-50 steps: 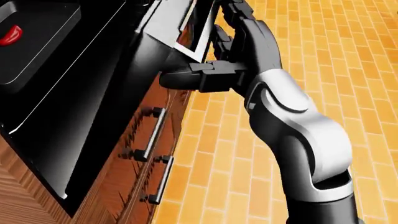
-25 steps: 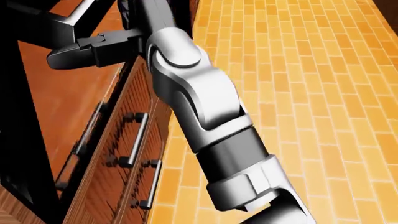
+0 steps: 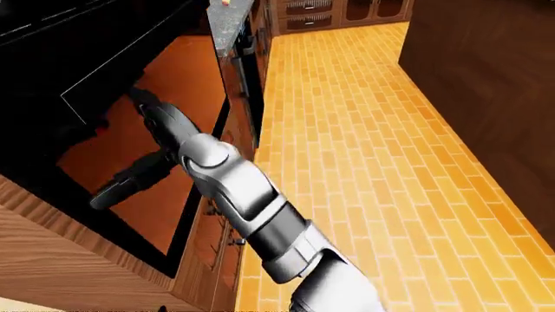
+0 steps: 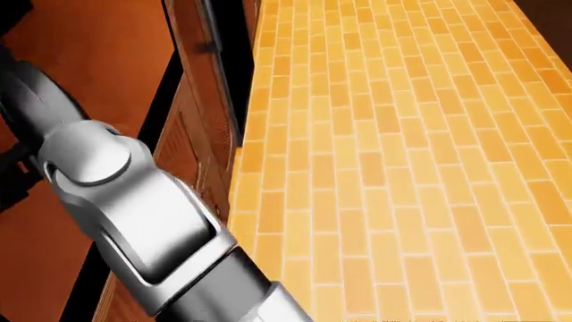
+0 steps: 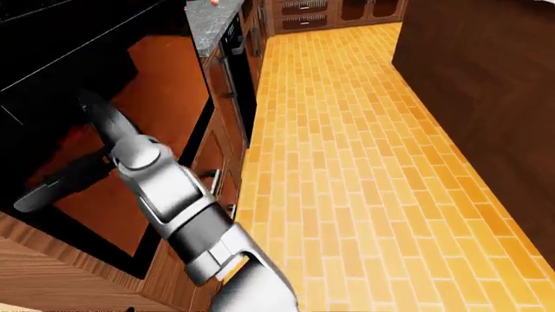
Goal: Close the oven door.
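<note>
While the silver-and-black jointed robot arm [image 3: 234, 195] reaches up from the bottom of the left-eye view, its dark hand [image 3: 148, 110] lies over the glossy black oven door with the orange-reflecting glass panel [image 3: 187, 71], which fills the upper left of that view. Whether the fingers touch the panel, press flat on it or curl is lost against the dark surface, so I cannot tell the hand's state, nor which arm it belongs to. On the oven door a dark bar-shaped shadow or reflection of the arm [image 3: 130, 182] slants across the orange glass. Right of the oven door runs a row of brown wooden cabinet fronts with silver handles [image 5: 227, 78], and beyond them stretches the orange brick-patterned floor [image 3: 364, 143]. Farther right of the door, across the floor, stands a dark brown wooden wall panel [image 3: 486, 71].
</note>
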Controlling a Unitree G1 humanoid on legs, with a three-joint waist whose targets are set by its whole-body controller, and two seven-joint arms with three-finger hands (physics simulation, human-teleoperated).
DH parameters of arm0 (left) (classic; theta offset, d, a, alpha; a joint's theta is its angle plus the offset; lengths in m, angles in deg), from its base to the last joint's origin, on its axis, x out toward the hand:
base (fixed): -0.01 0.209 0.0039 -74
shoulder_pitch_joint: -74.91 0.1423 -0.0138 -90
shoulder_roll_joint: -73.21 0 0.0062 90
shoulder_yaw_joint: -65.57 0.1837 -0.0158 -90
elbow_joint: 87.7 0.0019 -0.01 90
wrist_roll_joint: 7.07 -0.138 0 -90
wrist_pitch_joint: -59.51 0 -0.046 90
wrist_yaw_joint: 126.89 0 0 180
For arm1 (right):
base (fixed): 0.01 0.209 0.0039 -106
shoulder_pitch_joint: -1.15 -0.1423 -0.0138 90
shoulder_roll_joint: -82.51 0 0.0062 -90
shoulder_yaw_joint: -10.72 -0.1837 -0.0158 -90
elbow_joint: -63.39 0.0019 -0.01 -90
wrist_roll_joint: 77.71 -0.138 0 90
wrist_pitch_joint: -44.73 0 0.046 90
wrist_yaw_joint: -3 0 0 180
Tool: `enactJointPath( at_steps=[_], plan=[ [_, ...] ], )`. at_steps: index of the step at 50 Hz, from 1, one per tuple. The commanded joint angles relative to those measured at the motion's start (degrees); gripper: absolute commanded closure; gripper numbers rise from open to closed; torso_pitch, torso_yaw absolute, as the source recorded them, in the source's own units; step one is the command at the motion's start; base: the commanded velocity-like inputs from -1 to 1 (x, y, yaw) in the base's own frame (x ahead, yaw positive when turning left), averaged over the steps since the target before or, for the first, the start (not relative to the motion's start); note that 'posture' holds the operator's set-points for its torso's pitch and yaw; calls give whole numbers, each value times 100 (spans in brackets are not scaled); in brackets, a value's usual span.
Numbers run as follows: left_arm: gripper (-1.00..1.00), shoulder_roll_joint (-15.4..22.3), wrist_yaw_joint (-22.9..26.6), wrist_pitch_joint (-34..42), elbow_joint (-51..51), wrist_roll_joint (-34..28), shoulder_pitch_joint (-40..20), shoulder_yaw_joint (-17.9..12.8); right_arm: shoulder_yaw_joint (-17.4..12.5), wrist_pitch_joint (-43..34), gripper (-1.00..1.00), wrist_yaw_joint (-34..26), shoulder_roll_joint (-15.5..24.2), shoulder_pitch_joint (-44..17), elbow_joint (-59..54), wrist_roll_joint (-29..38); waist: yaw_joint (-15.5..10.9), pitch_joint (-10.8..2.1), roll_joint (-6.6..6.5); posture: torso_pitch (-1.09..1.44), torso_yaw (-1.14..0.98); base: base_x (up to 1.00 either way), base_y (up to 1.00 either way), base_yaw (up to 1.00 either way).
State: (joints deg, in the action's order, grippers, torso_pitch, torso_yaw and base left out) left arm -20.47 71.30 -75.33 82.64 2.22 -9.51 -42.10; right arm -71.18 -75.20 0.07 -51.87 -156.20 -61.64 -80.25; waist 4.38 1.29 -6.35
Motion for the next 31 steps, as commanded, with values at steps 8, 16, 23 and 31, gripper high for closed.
enactJointPath(
  at_steps=[8,16,23,31],
  plan=[
    [-100,79,-3,-124,-46,46,22,-43,638,-763,-100,-844,-1002,621,726,837,-173,48,30,0,0,0,0,0],
    [-100,84,17,-127,-47,75,22,-66,824,-587,-100,-1123,-2330,1128,492,2049,-189,47,-29,0,0,0,0,0],
    [-100,87,24,-117,-47,84,16,-66,664,-520,-100,-1299,-2543,1271,471,2466,-74,51,-136,0,0,0,0,0],
    [-100,87,24,-111,-46,86,12,-64,581,-506,-100,-1369,-2618,1266,463,2603,-40,57,-162,0,0,0,0,0]
  ],
)
